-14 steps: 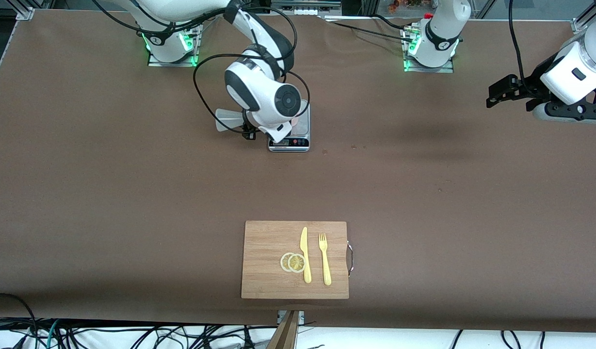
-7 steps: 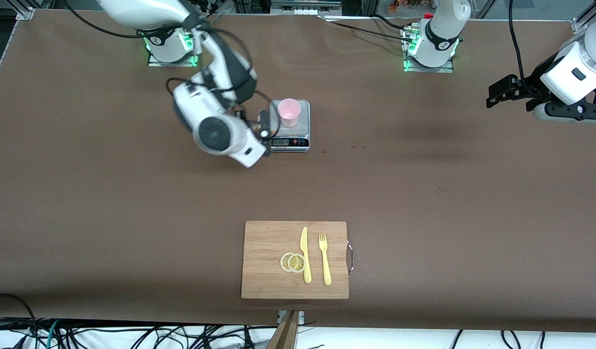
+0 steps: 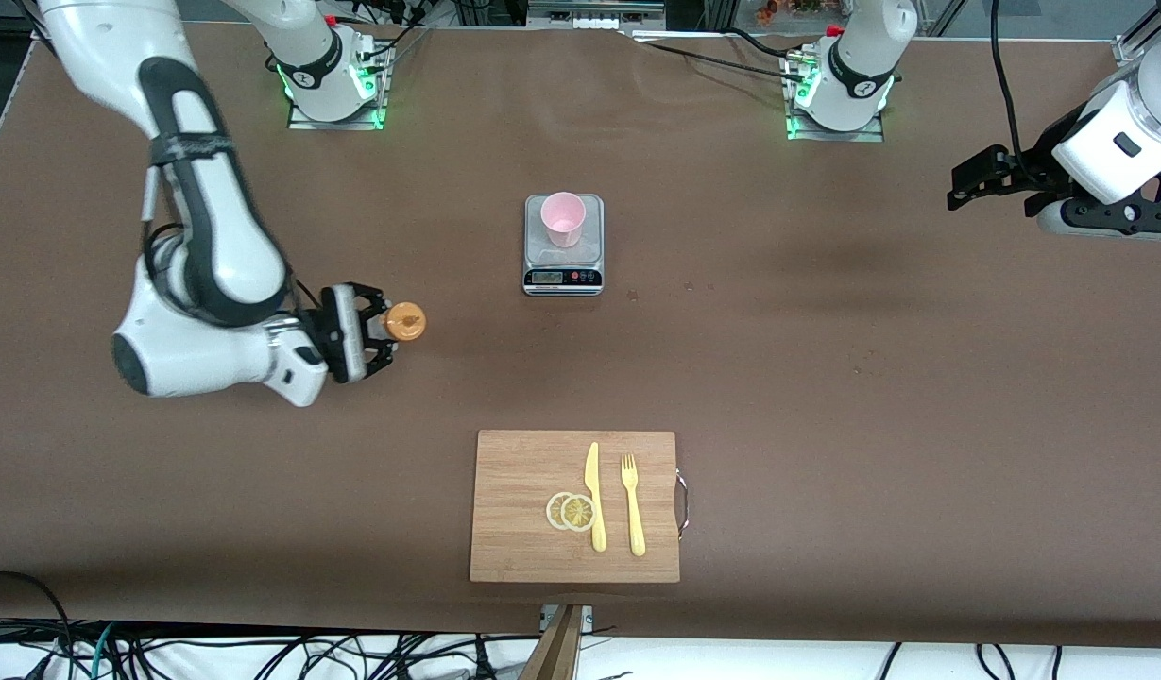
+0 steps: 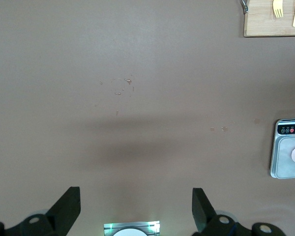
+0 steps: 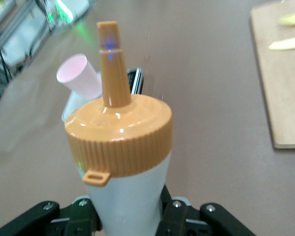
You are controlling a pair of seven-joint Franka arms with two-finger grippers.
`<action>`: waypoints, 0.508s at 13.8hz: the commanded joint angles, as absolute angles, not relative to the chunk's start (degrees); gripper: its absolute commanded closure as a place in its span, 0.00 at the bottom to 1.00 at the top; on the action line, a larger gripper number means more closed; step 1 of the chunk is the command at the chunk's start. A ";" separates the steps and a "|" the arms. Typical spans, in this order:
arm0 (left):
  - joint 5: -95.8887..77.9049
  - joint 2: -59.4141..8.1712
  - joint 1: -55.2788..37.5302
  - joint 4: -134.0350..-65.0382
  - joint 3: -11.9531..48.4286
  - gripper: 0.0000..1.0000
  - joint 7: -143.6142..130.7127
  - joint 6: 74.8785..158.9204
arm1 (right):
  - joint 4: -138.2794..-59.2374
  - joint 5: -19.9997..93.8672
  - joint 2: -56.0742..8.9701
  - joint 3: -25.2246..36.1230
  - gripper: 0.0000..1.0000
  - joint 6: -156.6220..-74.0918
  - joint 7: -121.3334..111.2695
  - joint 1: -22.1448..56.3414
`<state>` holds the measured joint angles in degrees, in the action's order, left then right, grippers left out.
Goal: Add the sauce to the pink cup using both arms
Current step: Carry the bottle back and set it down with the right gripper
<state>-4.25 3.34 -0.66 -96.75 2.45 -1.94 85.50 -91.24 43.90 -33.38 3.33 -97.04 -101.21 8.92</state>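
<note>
The sauce is in my right tool, pinched at its whitish body with the orange nozzle cap pointing up; from my right wrist I see the cap filling the middle of the view and my fingers pressed against the bottle's sides. I hold it over bare brown surface toward the right arm's end, apart from everything else. The pink cup stands upright on a small grey scale, which sits near the middle of the surface, closer to the bases than to the front camera. Nearer that camera lies a wooden cutting board carrying two lemon slices, a yellow knife and a yellow fork side by side. My left tool waits in the air over the left arm's end of the surface, its fingers spread wide with nothing between them; its wrist view looks down on bare surface, with the scale's edge and a corner of the board showing.
</note>
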 commanded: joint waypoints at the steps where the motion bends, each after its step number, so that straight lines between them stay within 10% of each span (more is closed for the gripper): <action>1: -3.16 3.34 -0.88 -96.33 2.64 0.00 -1.58 85.17 | -91.75 53.67 -36.81 5.44 1.00 -92.39 -113.68 5.73; 7: -3.16 3.34 -0.88 -96.42 2.64 0.00 -1.58 85.17 | -100.45 58.09 -39.98 6.59 1.00 -90.70 -134.36 1.41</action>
<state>-4.25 3.34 -0.66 -96.75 2.51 -1.94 85.50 -97.98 56.11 -40.74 6.81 -91.65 -129.58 2.03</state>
